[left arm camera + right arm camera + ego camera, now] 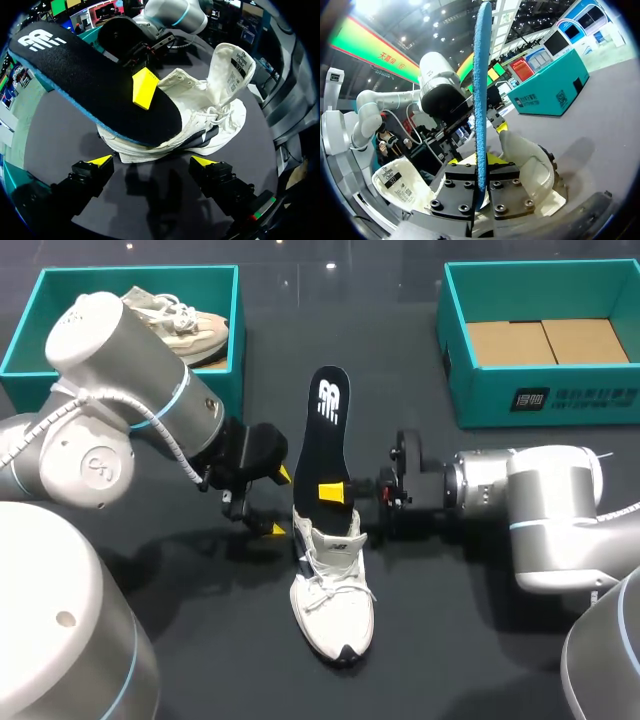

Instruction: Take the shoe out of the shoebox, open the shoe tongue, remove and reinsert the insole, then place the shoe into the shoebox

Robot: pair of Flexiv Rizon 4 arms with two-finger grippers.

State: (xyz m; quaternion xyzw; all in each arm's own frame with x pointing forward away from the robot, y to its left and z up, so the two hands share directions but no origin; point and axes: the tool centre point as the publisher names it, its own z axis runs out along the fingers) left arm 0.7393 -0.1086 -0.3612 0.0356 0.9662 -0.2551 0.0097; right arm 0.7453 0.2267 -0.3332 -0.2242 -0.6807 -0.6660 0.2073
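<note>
Head view: the white shoe [335,590] lies mid-table, toe toward the near edge. The black insole [322,435] rises from its heel toward the far edge, pinched by the right gripper [330,493]. The left gripper [280,502] is spread wide just beside the heel. A left shoebox [20,340] and a right shoebox [540,405] sit at the far corners.

Left wrist view: its fingers flank bare table short of the shoe, and the tongue [232,65] stands up.

Right wrist view: both fingers clamp the insole's blue edge.
</note>
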